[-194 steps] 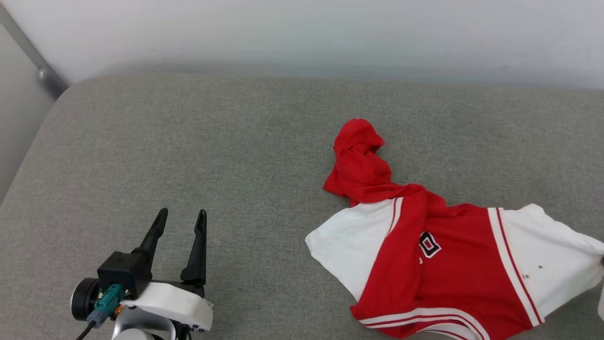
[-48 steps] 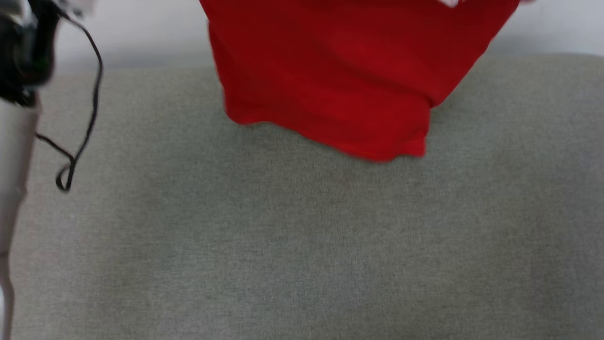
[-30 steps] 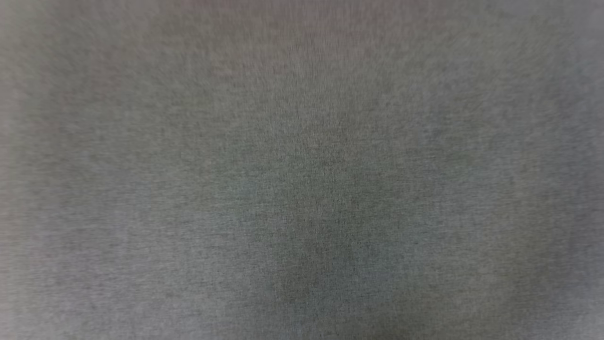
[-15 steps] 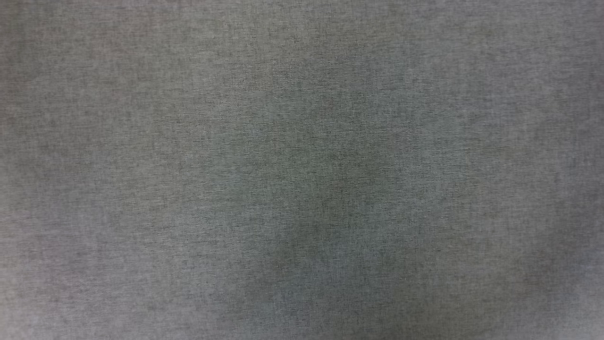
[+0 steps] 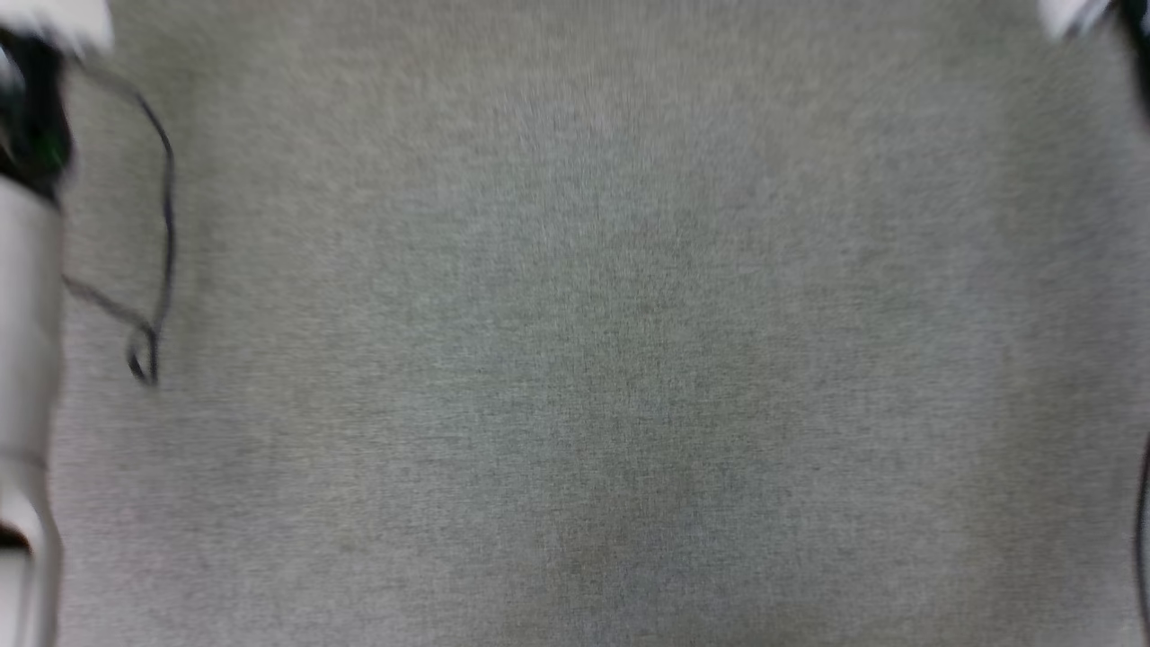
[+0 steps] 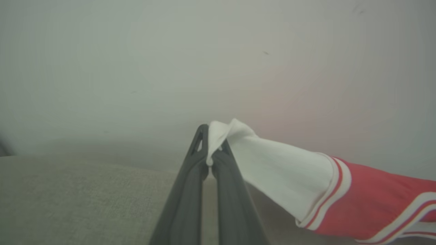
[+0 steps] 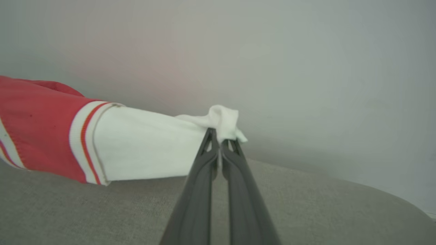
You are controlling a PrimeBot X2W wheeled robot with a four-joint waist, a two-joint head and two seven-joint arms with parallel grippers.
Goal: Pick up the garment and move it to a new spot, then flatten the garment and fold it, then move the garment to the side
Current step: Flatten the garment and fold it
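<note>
The left gripper (image 6: pixel 210 146) has its fingers clamped together on the tip of one white sleeve of the garment (image 6: pixel 289 177). The right gripper (image 7: pixel 221 139) has its fingers pinched shut on the tip of the other white sleeve. The red shirt is therefore stretched sideways between the two arms, in front of a pale wall (image 6: pixel 136 68). It appears to be lifted off the grey cushion (image 5: pixel 575 359) (whether its lower hem brushes the fabric below cannot be told). The blurred head view looks down on a bare stretch of that cushion, with a pale forearm (image 5: pixel 27 359) at its left edge. By my reading the pick-up is done and the carry to a new spot is the step in hand. Setting the shirt down, flattening it, folding it and moving it to the side are all not yet done.
</note>
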